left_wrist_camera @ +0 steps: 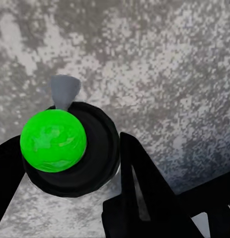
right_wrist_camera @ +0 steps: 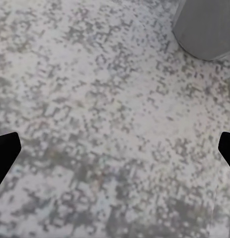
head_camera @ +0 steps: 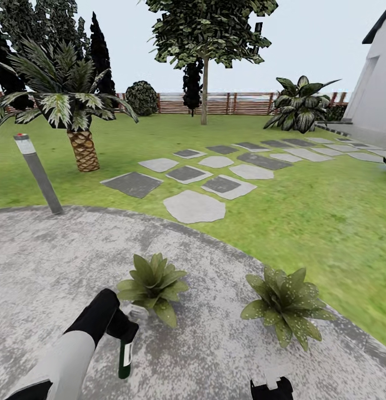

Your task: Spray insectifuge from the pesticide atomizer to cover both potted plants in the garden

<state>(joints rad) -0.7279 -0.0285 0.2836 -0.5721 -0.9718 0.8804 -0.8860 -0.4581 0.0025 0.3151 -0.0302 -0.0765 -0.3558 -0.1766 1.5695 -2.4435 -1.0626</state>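
A robot's head camera looks down over a round grey speckled patio set in a green lawn. Everything here is placed relative to that patio.

At the patio's far left edge a slanted grey post stands, with a thick-trunked palm on the grass beyond it. Nearer the camera, over the patio's left part, the left gripper is closed around the black head of the pesticide atomizer, a dark green bottle with a white label hanging upright just above the paving. From the left wrist camera, the black fingers flank the round black head, which carries a bright green ball, with the grey nozzle pointing outward.

Just beyond the bottle sits the left potted plant. The right potted plant stands near the patio's right edge. Stepping stones lead away across the grass toward a slatted fence.

At the patio's near edge the right gripper hangs with its fingertips spread wide, holding nothing, above bare paving.
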